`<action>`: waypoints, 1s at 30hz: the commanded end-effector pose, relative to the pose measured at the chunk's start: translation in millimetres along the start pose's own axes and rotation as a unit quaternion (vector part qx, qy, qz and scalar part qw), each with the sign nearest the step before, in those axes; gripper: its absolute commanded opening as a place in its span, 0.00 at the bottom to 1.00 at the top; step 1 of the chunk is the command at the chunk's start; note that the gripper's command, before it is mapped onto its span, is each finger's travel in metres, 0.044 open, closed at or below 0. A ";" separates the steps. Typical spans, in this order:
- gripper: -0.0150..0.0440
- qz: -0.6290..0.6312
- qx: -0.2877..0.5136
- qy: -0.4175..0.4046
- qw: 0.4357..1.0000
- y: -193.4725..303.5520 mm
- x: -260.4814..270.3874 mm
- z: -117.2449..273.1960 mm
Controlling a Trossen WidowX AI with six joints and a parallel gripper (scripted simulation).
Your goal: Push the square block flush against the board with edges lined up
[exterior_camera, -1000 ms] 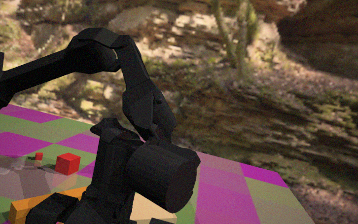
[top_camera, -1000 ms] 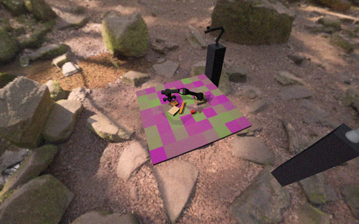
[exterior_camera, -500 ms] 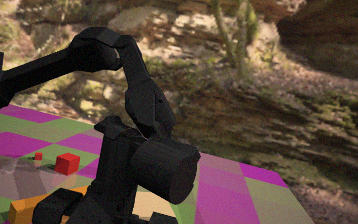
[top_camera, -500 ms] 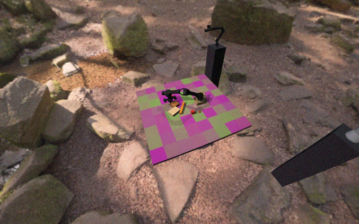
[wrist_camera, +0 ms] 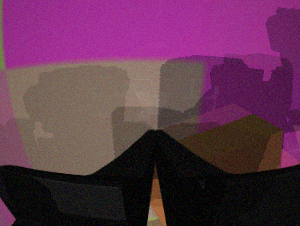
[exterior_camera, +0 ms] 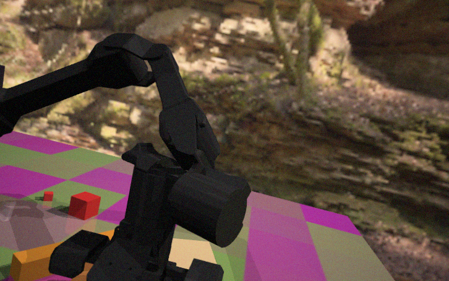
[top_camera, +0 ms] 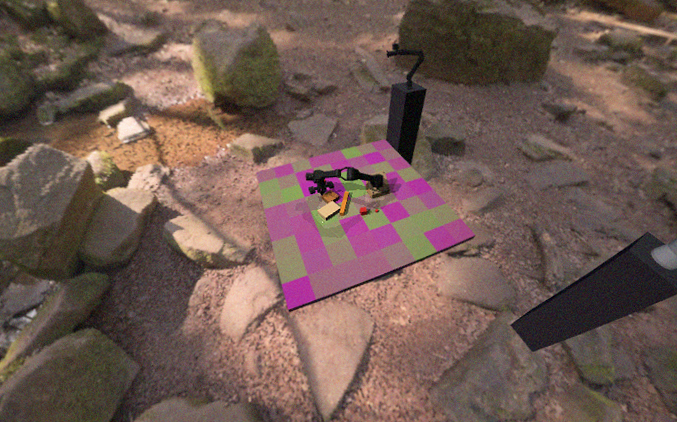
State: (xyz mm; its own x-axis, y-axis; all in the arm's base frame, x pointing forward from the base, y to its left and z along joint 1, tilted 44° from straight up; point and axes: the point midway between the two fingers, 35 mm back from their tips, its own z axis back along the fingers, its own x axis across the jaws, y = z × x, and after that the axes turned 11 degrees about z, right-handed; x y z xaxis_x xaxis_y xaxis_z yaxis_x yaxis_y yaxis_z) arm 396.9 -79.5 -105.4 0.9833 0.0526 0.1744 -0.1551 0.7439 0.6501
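A flat cream piece (top_camera: pixel 327 209) (exterior_camera: pixel 192 250) lies on the chequered table beside a long narrow orange bar (top_camera: pixel 344 203) (exterior_camera: pixel 36 261). A smaller brown-orange piece (top_camera: pixel 329 196) lies just behind the cream one. I cannot tell surely which is the square block and which the board. My gripper (top_camera: pixel 321 192) (wrist_camera: pixel 154 136) points down by the brown-orange piece, fingertips together, holding nothing. In the exterior view its tips are cut off. In the wrist view a brown face (wrist_camera: pixel 225 145) shows beyond the right finger, partly hidden. Any contact with the fingers cannot be told.
A red cube (top_camera: pixel 364 211) (exterior_camera: pixel 84 205) and a tiny red cube (top_camera: pixel 377 210) (exterior_camera: pixel 47 195) lie beyond the orange bar. The arm's base stands at the right rear of the pieces. The table (top_camera: pixel 300 285) has a front edge facing the top camera.
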 end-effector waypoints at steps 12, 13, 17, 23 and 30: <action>0.25 -0.001 0.007 0.006 1.000 22.5 -1.4 -5.3; 0.25 -0.001 0.007 0.006 1.000 23.5 -1.4 -5.3; 0.25 -0.001 0.007 0.006 1.000 20.9 -1.5 -5.3; 0.25 -0.001 0.007 0.006 1.000 11.6 -1.9 -5.3; 0.25 -0.001 0.007 0.006 1.000 0.2 -2.9 -5.5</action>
State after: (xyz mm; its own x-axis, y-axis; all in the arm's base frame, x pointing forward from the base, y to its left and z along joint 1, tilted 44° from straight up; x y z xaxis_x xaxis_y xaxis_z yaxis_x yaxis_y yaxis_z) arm 392.4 -69.1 -107.0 0.9859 0.0595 0.1563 -0.1495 0.7324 0.6643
